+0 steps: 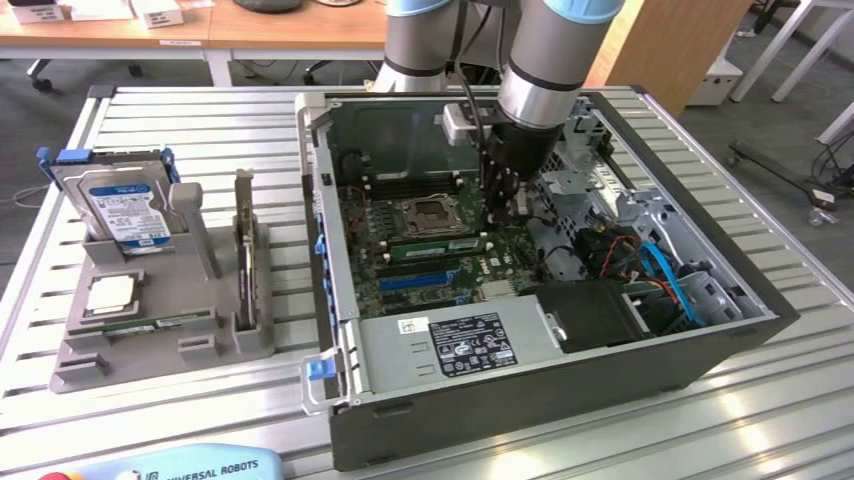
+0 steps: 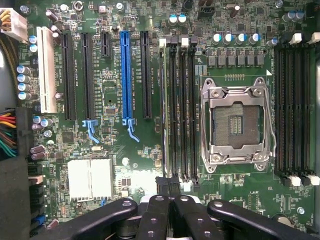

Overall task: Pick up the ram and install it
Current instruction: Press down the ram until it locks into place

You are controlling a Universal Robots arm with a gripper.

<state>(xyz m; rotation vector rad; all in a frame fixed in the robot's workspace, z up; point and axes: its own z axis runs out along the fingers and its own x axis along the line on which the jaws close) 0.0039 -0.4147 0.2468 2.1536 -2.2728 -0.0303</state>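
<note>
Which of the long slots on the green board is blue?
The one blue slot, flanked by black slots; every other long slot is black, except one white slot.

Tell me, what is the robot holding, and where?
Nothing: the shut end effector is at one end of the thin green ram stick.

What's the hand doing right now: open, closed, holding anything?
Hand: closed, at the end of the ram that stands edge-on at a slot; it is holding nothing.
</note>
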